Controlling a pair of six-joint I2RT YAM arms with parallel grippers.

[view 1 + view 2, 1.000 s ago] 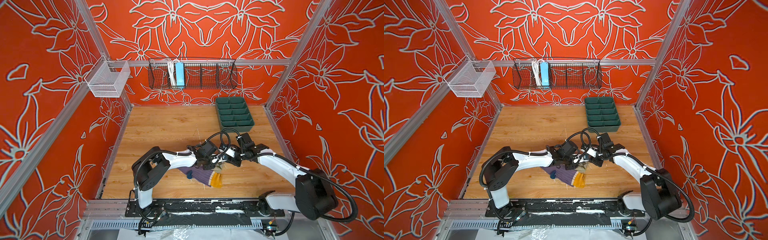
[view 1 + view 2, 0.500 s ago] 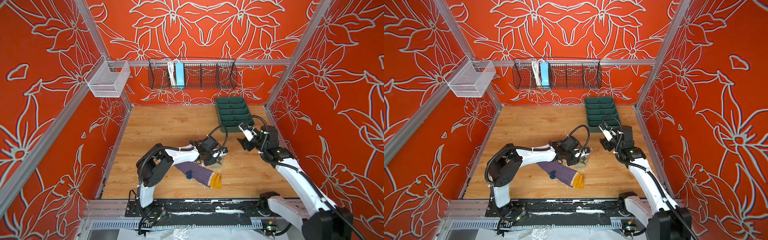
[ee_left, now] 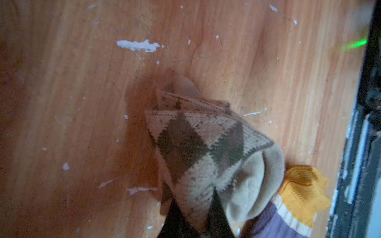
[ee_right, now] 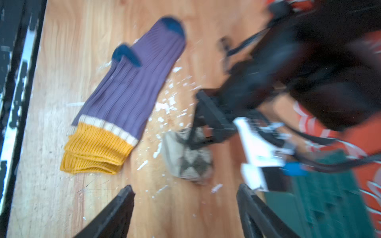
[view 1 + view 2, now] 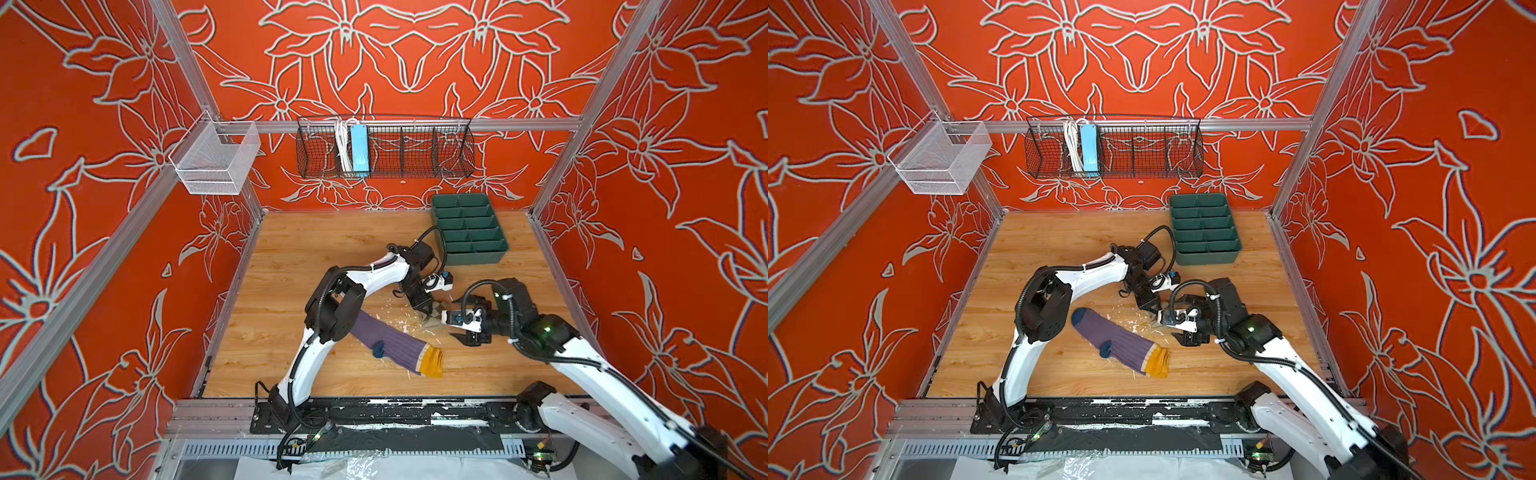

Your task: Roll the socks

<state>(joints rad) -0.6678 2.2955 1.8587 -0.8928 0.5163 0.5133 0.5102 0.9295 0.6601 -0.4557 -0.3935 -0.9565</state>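
The beige argyle sock (image 3: 195, 144) is a small rolled bundle on the wooden table (image 5: 311, 249), right of centre in both top views (image 5: 435, 319) (image 5: 1158, 321). My left gripper (image 3: 194, 206) is shut on it, pinching it from above (image 5: 424, 309). The purple ribbed sock (image 5: 390, 347) (image 5: 1113, 338) lies flat and loose near the front, its yellow cuff (image 4: 97, 148) toward the bundle. My right gripper (image 4: 185, 191) stands open and empty just short of the bundle (image 4: 187, 158), low over the table (image 5: 455, 328) (image 5: 1177, 330).
A green compartment tray (image 5: 469, 228) sits at the back right of the table. A black wire basket (image 5: 384, 151) hangs on the back rail and a white mesh basket (image 5: 216, 160) on the left one. White flecks (image 4: 165, 105) litter the wood around the socks.
Both grippers have left the purple sock. The left carried the argyle bundle slightly back. The right arm swung away, opened, and has come back low beside the bundle.
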